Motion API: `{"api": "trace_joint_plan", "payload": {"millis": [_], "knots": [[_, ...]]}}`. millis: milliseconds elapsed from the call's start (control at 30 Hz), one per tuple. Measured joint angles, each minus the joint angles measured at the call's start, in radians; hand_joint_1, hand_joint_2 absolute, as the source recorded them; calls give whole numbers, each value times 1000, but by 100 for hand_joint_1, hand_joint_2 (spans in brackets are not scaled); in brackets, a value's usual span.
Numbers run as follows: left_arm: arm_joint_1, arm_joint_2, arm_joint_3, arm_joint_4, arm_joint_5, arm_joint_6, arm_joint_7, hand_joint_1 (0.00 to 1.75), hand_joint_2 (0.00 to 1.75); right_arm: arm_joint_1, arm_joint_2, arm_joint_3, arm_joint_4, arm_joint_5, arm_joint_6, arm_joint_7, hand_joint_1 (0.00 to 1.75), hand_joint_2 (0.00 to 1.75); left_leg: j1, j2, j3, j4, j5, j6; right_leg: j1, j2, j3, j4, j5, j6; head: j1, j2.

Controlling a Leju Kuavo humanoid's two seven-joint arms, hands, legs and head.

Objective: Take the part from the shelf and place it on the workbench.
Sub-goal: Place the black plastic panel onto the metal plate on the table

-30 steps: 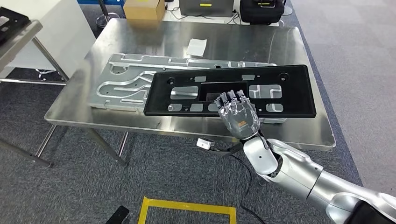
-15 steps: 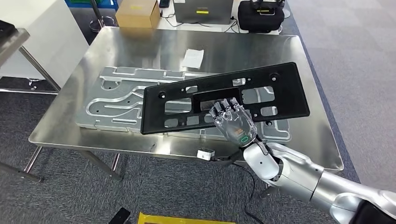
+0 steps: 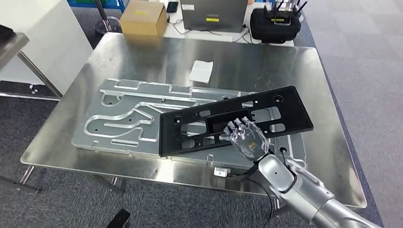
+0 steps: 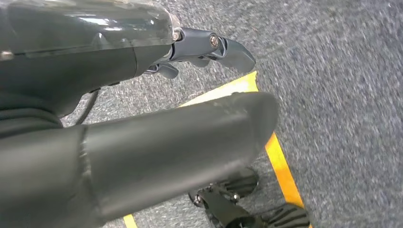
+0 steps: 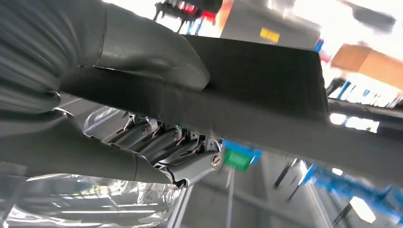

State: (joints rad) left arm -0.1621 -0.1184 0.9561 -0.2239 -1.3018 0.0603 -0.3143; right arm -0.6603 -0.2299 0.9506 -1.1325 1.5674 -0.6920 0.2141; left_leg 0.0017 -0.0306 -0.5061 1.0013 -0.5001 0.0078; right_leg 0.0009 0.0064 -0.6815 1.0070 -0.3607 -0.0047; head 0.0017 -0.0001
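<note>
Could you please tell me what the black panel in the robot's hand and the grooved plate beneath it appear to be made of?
Black panel: likely moulded plastic, matte and without glare.
Grooved plate: apparently machined aluminium, pale silver with a satin sheen and routed channels.

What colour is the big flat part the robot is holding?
Black. The part shows best in the head view, gripped by the right hand.

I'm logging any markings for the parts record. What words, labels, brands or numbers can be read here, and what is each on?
None can be read.
Grey case: a yellow label, too small to read.
Right hand: a small mark on its back, blurred.
Cardboard box, white paper, black part, metal plate: no text visible.
</note>
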Motion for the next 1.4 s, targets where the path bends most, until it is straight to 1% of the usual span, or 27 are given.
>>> {"api": "trace_joint_plan", "payload": {"millis": [67, 100, 200, 233, 267, 333, 367, 400, 467, 533, 600, 633, 700, 733, 767, 800, 900, 967, 1067, 1100, 1133, 1200, 1233, 1267, 1300, 1333, 1400], "knots": [[-3, 1, -6, 0, -1, -2, 0, 0, 0, 17, 31, -86, 41, -2, 0, -67, 175, 175, 1, 6, -7, 30, -7, -8, -3, 0, 12, -7, -5, -13, -1, 0], [-5, 1, -8, 0, -1, -3, 0, 0, 0, 21, 47, -124, 61, -4, 0, -89, 175, 175, 2, 10, -28, 71, -21, -12, -6, 0, 19, -10, -9, -19, -3, 0], [-8, 0, -10, 0, -2, -6, 0, 0, 0, 27, 86, -211, 115, -4, 0, -135, 175, 175, 8, 18, -137, 255, -98, -28, -7, -1, 33, -11, -23, -28, -7, 0], [-7, 0, -11, 0, -3, -7, 0, 0, 0, 29, 99, -235, 137, -4, 0, -151, 175, 175, 9, 20, -164, 290, -109, -31, -7, 0, 38, -11, -27, -28, -7, 0], [-7, 0, -11, 0, -4, -8, 1, 0, 0, 31, 112, -258, 160, -4, 0, -167, 175, 175, 10, 21, -177, 291, -99, -33, -7, 0, 43, -9, -33, -27, -7, 0], [-8, 1, -13, 0, -5, -10, 1, 0, 0, 31, 138, -304, 209, -11, 0, -199, 175, 175, 12, 24, -152, 189, -16, -34, -8, 1, 56, -5, -44, -22, -7, 0], [-8, 1, -14, 0, -5, -11, 1, 0, 44, 29, 150, -324, 233, -16, 0, -212, 131, 131, 12, 24, -129, 120, 25, -32, -8, 1, 61, -2, -49, -19, -7, 0], [-9, 1, -16, 0, -5, -12, 1, 0, 87, 26, 163, -342, 256, -21, 0, -223, 87, 87, 10, 25, -111, 62, 49, -29, -7, 1, 62, 1, -52, -15, -7, 0], [-10, 1, -19, 0, -6, -14, 1, 0, 175, 21, 182, -375, 298, -30, -1, -239, 0, 0, 6, 24, -99, 17, 62, -14, -5, 2, 58, 4, -54, -5, -6, 0], [-8, 1, -24, 0, -7, -14, 2, 0, 87, 19, 197, -404, 328, -37, -1, -251, 0, 0, 6, 23, -97, 13, 72, 1, -4, 1, 55, 6, -57, 6, -6, 0], [-7, 0, -30, 0, -6, -14, 0, 0, 0, 19, 206, -430, 349, -40, -2, -259, 0, 0, 10, 24, -93, 7, 78, 13, -6, 0, 43, 39, -83, 16, -4, 0], [-8, 0, -32, 0, -4, -14, -1, 0, 0, 21, 209, -441, 356, -41, -2, -263, 0, 0, 11, 24, -91, 4, 80, 17, -7, -1, 22, 86, -112, 19, -3, 0], [-7, 0, -32, 0, 2, -15, -4, 0, 0, 26, 213, -461, 369, -41, -6, -267, 0, 0, 10, 24, -91, 4, 79, 22, -9, -1, -42, 223, -176, 24, 0, 0], [-6, 1, -32, 0, 3, -15, -5, 0, 0, 30, 214, -470, 374, -41, -8, -269, 0, 0, 9, 24, -90, 4, 78, 22, -10, -1, -69, 278, -193, 26, 0, 0], [-5, 1, -32, 0, 3, -16, -6, 0, 0, 32, 215, -476, 378, -40, -10, -269, 0, 0, 9, 24, -89, 4, 77, 23, -10, -1, -78, 296, -190, 26, 0, 0], [-4, 1, -32, 0, 3, -16, -6, 0, 0, 32, 216, -482, 381, -40, -11, -270, 0, 0, 8, 24, -88, 5, 76, 22, -10, -1, -67, 273, -169, 24, 0, 0], [-3, 0, -32, 0, 3, -17, -7, 0, 0, 27, 219, -493, 385, -39, -13, -270, 0, 0, 6, 23, -81, 5, 72, 17, -5, -3, 41, 69, -81, 8, 0, 0], [-4, 0, -32, 0, 3, -17, -8, 0, 0, 25, 222, -498, 387, -39, -14, -272, 0, 0, 5, 23, -79, 6, 69, 7, 1, -3, 75, 1, -66, 1, 0, 0], [-4, 1, -32, 0, 4, -17, -8, 0, 0, 28, 228, -505, 391, -39, -14, -279, 0, 0, 4, 24, -76, 7, 65, -9, -1, -3, 80, -9, -62, -6, 0, 0], [-4, 2, -32, 0, 4, -18, -8, 0, 0, 30, 230, -509, 391, -39, -14, -282, 0, 0, 4, 24, -83, 26, 49, -14, -5, -4, 83, -13, -59, -10, -2, 0], [-4, 3, -32, 0, 6, -19, -7, 0, 0, 34, 232, -512, 391, -38, -14, -285, 0, 0, 5, 24, -100, 66, 23, -19, -9, -5, 85, -18, -57, -14, -4, 0], [-2, 4, -32, 0, 11, -22, -7, 0, 0, 50, 236, -522, 387, -38, -13, -295, 0, 0, 10, 25, -158, 197, -46, -27, -10, -7, 85, -18, -57, -19, -8, 0], [0, 5, -32, 0, 14, -24, -7, 0, 0, 63, 238, -528, 382, -37, -13, -302, 0, 0, 11, 25, -185, 256, -67, -30, -10, -7, 84, -16, -58, -20, -8, 0], [2, 5, -32, 0, 17, -25, -7, 0, 0, 77, 240, -535, 373, -37, -13, -309, 0, 0, 12, 25, -199, 285, -71, -33, -10, -7, 83, -14, -59, -20, -8, 0], [4, 5, -32, 0, 18, -26, -7, 0, 0, 91, 243, -543, 360, -36, -13, -316, 0, 0, 12, 25, -193, 273, -54, -34, -10, -7, 83, -11, -60, -19, -8, 0], [4, 5, -32, 0, 20, -27, -7, 0, 0, 105, 247, -550, 344, -37, -13, -325, 0, 0, 13, 25, -169, 224, -22, -35, -10, -6, 82, -7, -62, -17, -8, 0], [4, 6, -32, 0, 23, -27, -7, 0, 0, 129, 256, -565, 298, -52, -13, -347, 0, 0, 13, 25, -103, 87, 35, -31, -9, -4, 81, 3, -68, -10, -8, 0]]}}
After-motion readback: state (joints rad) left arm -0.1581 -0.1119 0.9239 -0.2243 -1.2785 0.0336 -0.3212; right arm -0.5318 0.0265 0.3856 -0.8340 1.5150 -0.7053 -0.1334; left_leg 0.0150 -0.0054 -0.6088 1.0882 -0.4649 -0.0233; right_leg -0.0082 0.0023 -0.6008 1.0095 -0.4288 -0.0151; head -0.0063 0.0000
